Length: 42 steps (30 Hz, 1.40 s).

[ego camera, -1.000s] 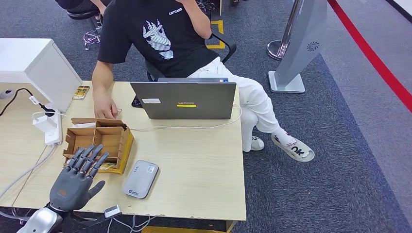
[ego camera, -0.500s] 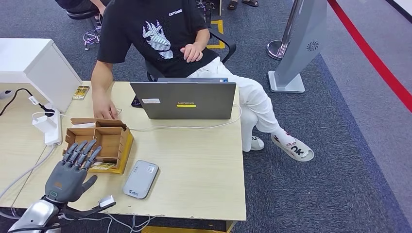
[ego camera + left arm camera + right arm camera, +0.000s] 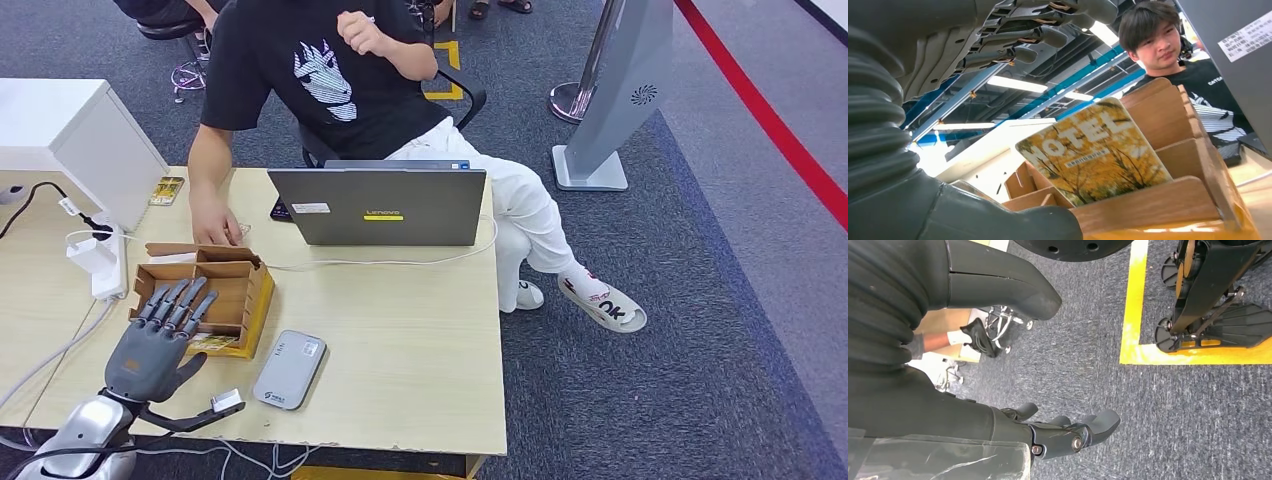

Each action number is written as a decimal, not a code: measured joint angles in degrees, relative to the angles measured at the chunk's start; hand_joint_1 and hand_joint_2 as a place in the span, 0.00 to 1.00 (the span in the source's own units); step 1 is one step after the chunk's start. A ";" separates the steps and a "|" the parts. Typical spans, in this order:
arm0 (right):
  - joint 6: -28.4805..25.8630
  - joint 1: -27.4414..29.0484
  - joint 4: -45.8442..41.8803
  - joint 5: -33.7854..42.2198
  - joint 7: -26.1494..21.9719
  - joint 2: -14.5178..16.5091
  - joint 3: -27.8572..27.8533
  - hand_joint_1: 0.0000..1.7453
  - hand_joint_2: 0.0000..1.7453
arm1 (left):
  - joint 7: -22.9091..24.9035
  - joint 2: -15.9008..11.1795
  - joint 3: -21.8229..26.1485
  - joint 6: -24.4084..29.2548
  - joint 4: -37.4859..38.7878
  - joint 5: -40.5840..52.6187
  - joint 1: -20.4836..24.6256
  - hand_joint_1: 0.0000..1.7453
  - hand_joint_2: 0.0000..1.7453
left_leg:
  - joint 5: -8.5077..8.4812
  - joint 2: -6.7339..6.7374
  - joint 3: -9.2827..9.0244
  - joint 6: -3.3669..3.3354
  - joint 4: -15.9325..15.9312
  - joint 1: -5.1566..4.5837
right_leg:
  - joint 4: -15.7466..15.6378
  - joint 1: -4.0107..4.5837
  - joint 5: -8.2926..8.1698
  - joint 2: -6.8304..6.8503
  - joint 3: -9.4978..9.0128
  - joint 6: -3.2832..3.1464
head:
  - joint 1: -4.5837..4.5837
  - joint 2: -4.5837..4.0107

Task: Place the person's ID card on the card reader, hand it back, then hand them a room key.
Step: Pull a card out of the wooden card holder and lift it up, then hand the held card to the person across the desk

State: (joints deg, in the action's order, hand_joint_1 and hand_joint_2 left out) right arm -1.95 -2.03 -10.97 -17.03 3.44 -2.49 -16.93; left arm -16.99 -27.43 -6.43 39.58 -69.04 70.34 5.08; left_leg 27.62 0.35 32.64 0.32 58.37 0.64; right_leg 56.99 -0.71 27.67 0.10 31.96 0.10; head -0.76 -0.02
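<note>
We judge the step in hand to be the last one, fetching a room key, and the move turns on how the left hand stands to the wooden box on the bench. From the head view our left hand hovers at the box's near edge, fingers stretched forward and spread over the near compartments, thumb out to the side, holding nothing. The room key, a yellow card printed HOTEL, stands in a near compartment of the box, leaning back against a divider with its upper edge free above the front wall; in the left wrist view it lies just ahead of the palm, with the fingers reaching above and past it and the thumb low in front of the wall. So the card sits below and slightly ahead of the fingers, its broad face turned toward the palm, its long edge running across the compartment. We would expect to lower the hand and close on that exposed upper edge. The left hand is plainly the nearer one: our right hand hangs at our side over grey carpet, fingers loosely curled and apart, with nothing in them. The card reader lies flat just beside the box, with no card on it, and the person sits behind a laptop, well apart from our hand.
</note>
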 joint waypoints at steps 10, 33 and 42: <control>0.07 0.01 0.00 -0.69 -0.16 0.00 -0.42 0.00 1.00 | -0.02 -0.15 -2.32 -1.47 1.03 -2.89 0.19 1.00 1.00 | 0.00 0.01 0.00 0.00 0.00 0.00 | 0.00 0.00 0.00 -0.01 0.00 0.00 | 0.00 0.01; 0.77 -0.06 0.00 -2.72 -0.01 0.00 -1.35 0.00 1.00 | -0.25 -3.32 -3.12 -4.88 -3.34 -7.63 9.29 1.00 1.00 | -0.07 0.00 -0.01 0.02 0.00 0.02 | 0.02 0.01 -0.07 0.01 0.00 -0.07 | 0.01 0.00; 0.91 -0.10 0.00 -3.10 -0.02 0.00 -1.47 0.00 1.00 | 0.21 -4.91 -3.07 -6.59 -5.09 -9.14 13.98 0.98 1.00 | -0.07 0.02 -0.01 0.03 0.00 0.01 | 0.02 0.01 -0.10 -0.01 0.01 -0.12 | -0.01 0.01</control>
State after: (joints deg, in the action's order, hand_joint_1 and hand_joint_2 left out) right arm -1.03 -2.13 -10.97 -20.13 3.42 -2.49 -18.40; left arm -16.79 -32.34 -9.50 32.99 -74.13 61.21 19.06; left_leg 27.56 0.37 32.63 0.35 58.38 0.66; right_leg 57.01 -0.71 27.57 0.09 31.97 -0.02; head -0.76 -0.01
